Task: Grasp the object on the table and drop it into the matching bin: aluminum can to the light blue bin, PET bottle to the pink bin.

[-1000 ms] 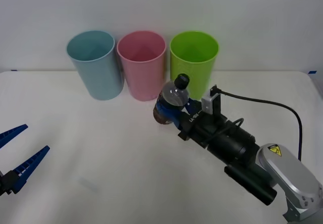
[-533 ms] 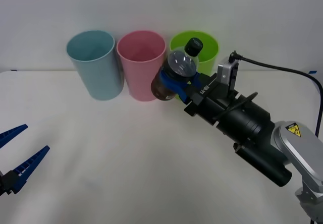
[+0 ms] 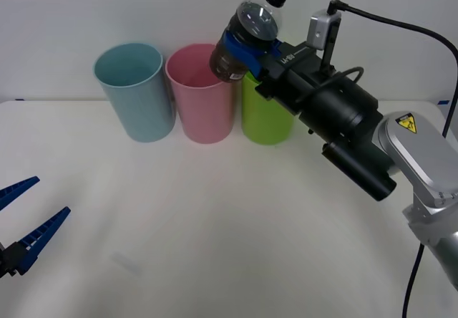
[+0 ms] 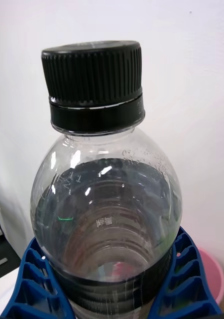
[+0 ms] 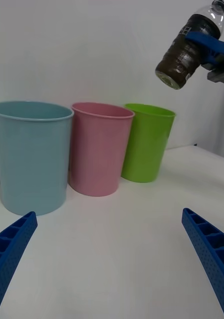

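Observation:
My right gripper (image 3: 243,46) is shut on the PET bottle (image 3: 247,31), a small clear bottle with a black cap (image 4: 94,79) and dark label. It holds the bottle tilted, high in the air above the gap between the pink bin (image 3: 201,92) and the lime green bin (image 3: 268,107). The light blue bin (image 3: 134,90) stands left of the pink one. In the left wrist view the bottle (image 5: 189,47) hangs well above the three bins' rims. My left gripper (image 3: 25,221) is held open well above the table's left front.
The three bins stand in a row at the back of the white table (image 3: 215,225), close to the wall. A black cable (image 3: 401,28) loops from the right wrist camera.
My right arm has carried the held bottle up and back, from in front of the bins to above their rims. The left arm has not moved.

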Controlling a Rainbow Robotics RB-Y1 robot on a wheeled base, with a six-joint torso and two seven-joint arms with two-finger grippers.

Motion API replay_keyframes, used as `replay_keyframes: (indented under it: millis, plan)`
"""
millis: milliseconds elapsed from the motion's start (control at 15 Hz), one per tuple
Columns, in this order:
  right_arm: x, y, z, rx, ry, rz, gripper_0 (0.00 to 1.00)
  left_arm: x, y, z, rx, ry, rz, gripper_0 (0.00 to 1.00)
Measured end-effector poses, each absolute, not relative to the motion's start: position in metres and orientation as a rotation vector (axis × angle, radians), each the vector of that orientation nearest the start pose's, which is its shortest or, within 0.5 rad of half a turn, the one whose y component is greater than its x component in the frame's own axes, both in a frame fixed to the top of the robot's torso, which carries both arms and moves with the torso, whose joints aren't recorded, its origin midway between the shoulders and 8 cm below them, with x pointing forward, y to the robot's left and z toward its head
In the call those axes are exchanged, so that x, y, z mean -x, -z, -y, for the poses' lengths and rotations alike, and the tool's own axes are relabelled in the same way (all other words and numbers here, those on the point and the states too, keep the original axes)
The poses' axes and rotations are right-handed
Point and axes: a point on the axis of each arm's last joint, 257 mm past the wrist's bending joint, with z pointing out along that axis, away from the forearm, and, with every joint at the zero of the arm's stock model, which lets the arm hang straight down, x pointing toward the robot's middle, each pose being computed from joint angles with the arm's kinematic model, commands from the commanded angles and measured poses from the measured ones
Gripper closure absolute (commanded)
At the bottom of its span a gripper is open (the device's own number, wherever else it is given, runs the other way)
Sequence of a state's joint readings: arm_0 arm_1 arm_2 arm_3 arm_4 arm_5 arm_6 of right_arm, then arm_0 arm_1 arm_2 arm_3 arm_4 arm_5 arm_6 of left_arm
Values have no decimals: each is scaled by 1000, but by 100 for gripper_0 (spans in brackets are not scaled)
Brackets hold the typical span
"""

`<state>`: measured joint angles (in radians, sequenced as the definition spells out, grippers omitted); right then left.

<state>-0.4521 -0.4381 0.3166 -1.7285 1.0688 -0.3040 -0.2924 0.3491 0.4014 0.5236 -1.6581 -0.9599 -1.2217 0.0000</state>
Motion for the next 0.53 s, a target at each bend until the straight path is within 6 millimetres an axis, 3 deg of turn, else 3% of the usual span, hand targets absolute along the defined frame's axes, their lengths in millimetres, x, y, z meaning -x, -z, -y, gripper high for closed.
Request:
replay_keyframes:
  millis: [533]
  plan:
    - [-625, -22, -45, 419, -758, -1274, 100, -342, 169, -330, -465, 567, -1441, 0]
